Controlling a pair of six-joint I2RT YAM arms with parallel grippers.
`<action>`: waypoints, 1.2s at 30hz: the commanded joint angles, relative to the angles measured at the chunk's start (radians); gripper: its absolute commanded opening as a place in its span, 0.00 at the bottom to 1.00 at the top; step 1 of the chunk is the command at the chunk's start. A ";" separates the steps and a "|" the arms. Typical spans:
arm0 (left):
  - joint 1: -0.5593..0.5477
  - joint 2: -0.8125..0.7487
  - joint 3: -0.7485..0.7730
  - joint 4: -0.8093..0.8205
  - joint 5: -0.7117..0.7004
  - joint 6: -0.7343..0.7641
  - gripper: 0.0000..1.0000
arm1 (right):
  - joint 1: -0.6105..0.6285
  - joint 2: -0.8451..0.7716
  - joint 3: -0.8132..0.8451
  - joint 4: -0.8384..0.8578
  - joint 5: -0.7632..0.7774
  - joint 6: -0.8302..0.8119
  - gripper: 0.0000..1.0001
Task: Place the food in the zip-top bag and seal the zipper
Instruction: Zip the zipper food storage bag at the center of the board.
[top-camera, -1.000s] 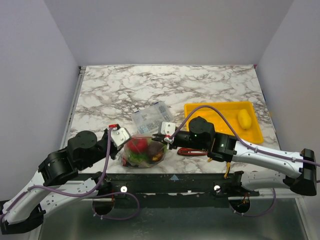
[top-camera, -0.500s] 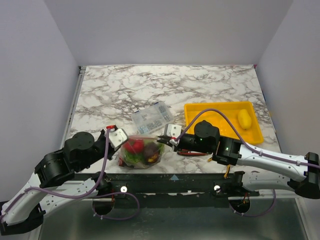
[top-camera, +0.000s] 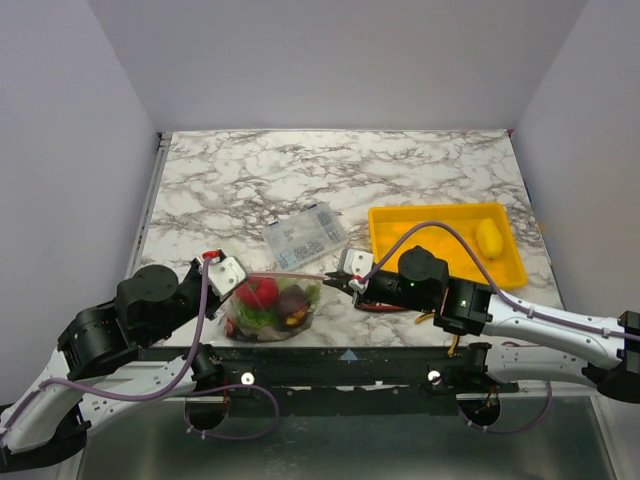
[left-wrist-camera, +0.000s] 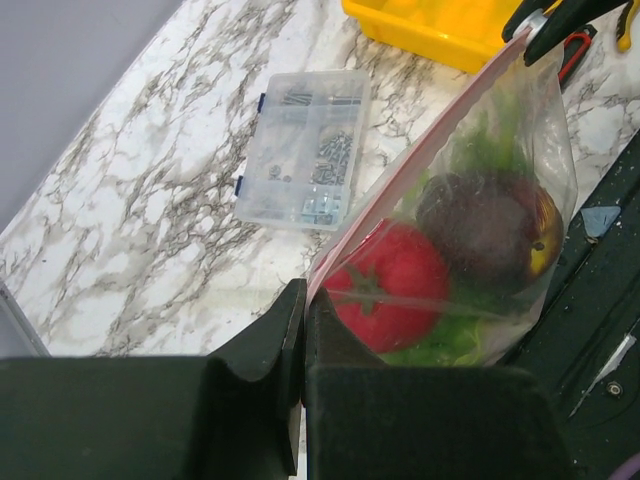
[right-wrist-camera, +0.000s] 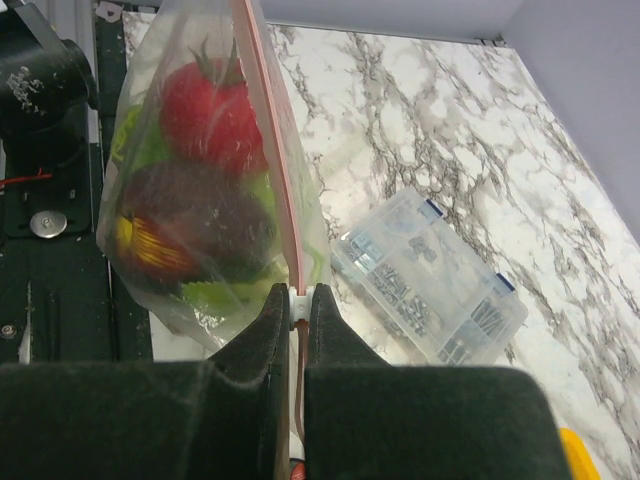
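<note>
1. Two arms share this load. The left arm (top-camera: 150, 310) and the right arm (top-camera: 440, 285) each grip one end of the zipper (top-camera: 285, 276), so the zip-top bag (top-camera: 272, 305) hangs between them over the near edge of the surface (top-camera: 350, 170).
2. Both wrist views show the grip closely. The left jaws are pressed together on the left end of the pinkish-red strip (left-wrist-camera: 420, 160), and the right jaws are pressed together on its right end (right-wrist-camera: 270, 150), with the small white zipper slider also between the right jaws.
3. Holding the two ends apart draws the strip into one straight line. My reading is that this is deliberate: a taut mouth keeps the two tracks lined up for pressing and stops the contents from spilling.
4. Most of the food sits low in the pouch. The tomato (left-wrist-camera: 390, 285) and the eggplant (left-wrist-camera: 480, 215) lie side by side over green pieces, with a patch of yellow at the eggplant's edge. Their weight sags the film downward and leaves the mouth edge free of produce.
5. Whether the strip is sealed along its whole length cannot be told. It reads as a single thin line with no visible gap. Whether the bag's bottom touches anything is also unclear.
6. One yellow fruit (top-camera: 488, 237) lies in the yellow tray (top-camera: 400, 215), well apart from the bag. If it belongs to the load, the filling is not finished.
7. Beyond the bag, the compartment box (top-camera: 305, 233) rests on the surface, apart from both arms.
</note>
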 joint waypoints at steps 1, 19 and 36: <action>0.007 -0.031 0.079 0.012 -0.140 0.033 0.00 | -0.022 -0.031 -0.033 -0.116 0.088 0.007 0.00; 0.006 -0.041 0.098 -0.035 -0.164 0.032 0.00 | -0.023 -0.085 -0.063 -0.144 0.081 0.029 0.00; 0.006 -0.041 0.078 -0.023 -0.104 -0.006 0.00 | -0.023 -0.049 -0.031 -0.081 0.007 0.047 0.05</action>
